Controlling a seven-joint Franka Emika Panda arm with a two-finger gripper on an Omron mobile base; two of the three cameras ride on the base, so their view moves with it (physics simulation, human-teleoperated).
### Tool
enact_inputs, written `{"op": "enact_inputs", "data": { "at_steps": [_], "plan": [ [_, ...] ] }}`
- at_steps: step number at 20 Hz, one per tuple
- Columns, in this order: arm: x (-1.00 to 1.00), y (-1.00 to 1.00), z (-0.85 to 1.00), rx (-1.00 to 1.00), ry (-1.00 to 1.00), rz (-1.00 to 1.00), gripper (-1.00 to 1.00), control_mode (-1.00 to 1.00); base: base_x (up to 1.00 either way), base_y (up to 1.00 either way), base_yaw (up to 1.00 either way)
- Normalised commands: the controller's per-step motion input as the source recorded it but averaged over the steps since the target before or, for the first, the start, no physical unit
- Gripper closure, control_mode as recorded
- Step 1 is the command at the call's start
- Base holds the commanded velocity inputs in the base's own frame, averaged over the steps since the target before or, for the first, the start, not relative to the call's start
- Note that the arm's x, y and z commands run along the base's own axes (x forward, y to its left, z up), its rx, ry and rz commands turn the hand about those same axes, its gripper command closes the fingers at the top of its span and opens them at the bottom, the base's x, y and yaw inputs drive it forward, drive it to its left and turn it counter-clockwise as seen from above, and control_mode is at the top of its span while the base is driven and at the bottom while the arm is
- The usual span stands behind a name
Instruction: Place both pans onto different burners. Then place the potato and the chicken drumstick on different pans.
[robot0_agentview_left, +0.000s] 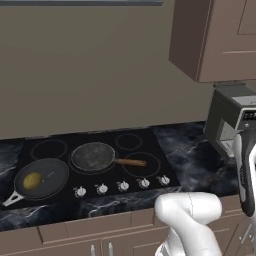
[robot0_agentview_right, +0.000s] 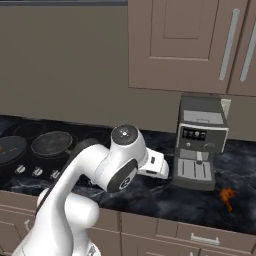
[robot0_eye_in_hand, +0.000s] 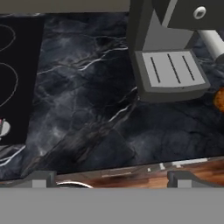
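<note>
**A:** Right under your hand camera you are looking at bare dark marble counter (robot0_eye_in_hand: 87, 113), with the gripper (robot0_eye_in_hand: 109, 178) hanging over it, fingers spread as wide as they go and pinching nothing. You are carrying nothing because the next pick is not yet reached.

**B:** Where are my pans sitting?

**A:** Both are lying on the cooktop (robot0_agentview_left: 150, 145), on separate burners, so that half looks done. The black pan (robot0_agentview_left: 42, 179) is resting on the front left ring with the potato (robot0_agentview_left: 32, 180) lying inside it. The wooden-handled pan (robot0_agentview_left: 93, 156) is sitting just beside it on the middle ring, empty, probably waiting for the meat.

**B:** And the drumstick?

**A:** The chicken drumstick (robot0_agentview_right: 227, 196) is lying on the counter past the coffee machine (robot0_agentview_right: 200, 142), well apart from the stove. You are peeking at its orange edge on the right of the hand view, so I judge you are heading there next
</note>
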Motion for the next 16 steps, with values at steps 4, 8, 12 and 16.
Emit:
{"op": "enact_inputs", "data": {
  "at_steps": [4,8,12,16],
  "plan": [
    [0.00,-0.54,-0.05,0.00,0.00,0.00,-1.00,-1.00,0.00,0.00,0.00],
    [0.00,-0.56,-0.06,0.00,0.00,0.00,-1.00,-1.00,0.00,0.00,0.00],
    [0.00,-0.55,-0.05,0.00,0.00,0.00,-1.00,-1.00,0.00,0.00,0.00],
    [0.00,-0.47,-0.04,0.00,0.01,0.00,-1.00,-1.00,0.00,0.00,0.00]
  ]
}}
